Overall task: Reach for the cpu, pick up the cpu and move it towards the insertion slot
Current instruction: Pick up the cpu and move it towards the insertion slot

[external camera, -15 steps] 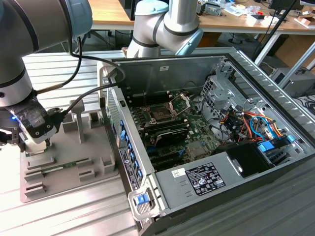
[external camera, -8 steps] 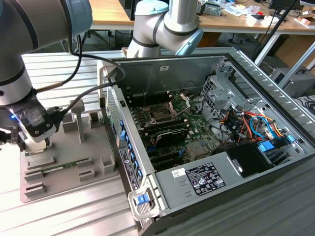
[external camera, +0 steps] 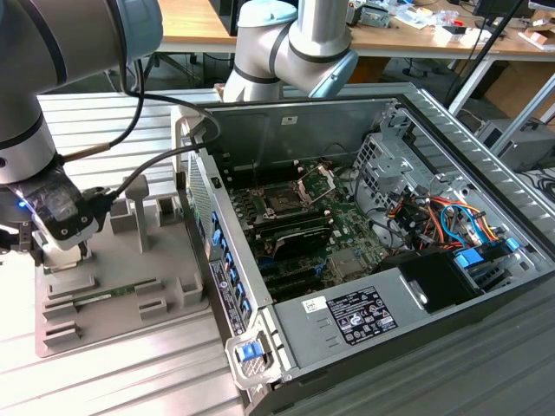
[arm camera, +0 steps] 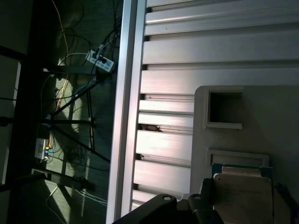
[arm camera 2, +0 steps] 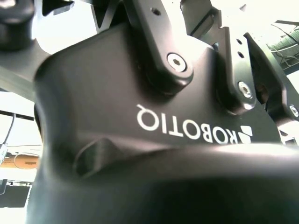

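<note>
At the exterior view's left I count one arm, mine, and one pincer (external camera: 74, 250), hanging low over the one grey tray (external camera: 169, 256) that lies on the slatted metal surface (external camera: 104, 381). My pincer is part open. The first wrist view gives me what the exterior view does not: the one cpu (arm camera: 243, 193), silvery with a green edge, lying flat in a pocket of the tray. Dark parts of my pincer are just beside it, and I cannot tell whether they touch it. In that view I count two pockets, the one with the cpu and one empty square pocket (arm camera: 224, 108) near it. Beyond the edge of the surface is a dark floor with loose cables and one white power strip (arm camera: 100, 60). The second wrist view gives me the black body of my pincer, close up. Moving right in the exterior view, one open computer case (external camera: 416, 321) stands just beside the tray. Inside lies one green circuit board (external camera: 351, 230), and on it the one insertion slot (external camera: 282, 202), dark in the centre, its shiny metal frame (external camera: 317, 179) tilted up. The slot is well apart from the cpu. Further right sits one bundle of orange, red and blue wires (external camera: 438, 217)
</note>
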Motion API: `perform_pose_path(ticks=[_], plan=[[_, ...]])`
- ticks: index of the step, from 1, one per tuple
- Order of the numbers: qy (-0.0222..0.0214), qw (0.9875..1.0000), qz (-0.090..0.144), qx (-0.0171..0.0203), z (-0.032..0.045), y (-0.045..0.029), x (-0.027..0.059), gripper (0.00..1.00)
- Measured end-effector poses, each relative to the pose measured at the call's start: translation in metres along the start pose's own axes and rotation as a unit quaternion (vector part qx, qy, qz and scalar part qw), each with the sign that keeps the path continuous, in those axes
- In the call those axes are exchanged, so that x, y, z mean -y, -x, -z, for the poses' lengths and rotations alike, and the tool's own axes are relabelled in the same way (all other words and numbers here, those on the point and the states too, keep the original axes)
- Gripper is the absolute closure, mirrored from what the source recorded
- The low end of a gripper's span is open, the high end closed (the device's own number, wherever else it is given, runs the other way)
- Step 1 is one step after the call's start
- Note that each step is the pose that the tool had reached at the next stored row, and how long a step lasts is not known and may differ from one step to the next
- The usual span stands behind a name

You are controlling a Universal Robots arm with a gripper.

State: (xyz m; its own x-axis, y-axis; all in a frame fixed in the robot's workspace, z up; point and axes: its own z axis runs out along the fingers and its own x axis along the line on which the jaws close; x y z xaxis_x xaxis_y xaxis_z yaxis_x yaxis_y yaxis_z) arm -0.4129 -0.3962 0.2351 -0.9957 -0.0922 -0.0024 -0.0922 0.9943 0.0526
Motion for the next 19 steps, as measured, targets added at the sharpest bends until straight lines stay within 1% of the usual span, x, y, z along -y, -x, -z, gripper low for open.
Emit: perform_pose_path(ticks=[19], plan=[[0.0000, 1.0000, 0.000, 0.0000, 0.0054, 0.0000, -0.0003, 0.46]])
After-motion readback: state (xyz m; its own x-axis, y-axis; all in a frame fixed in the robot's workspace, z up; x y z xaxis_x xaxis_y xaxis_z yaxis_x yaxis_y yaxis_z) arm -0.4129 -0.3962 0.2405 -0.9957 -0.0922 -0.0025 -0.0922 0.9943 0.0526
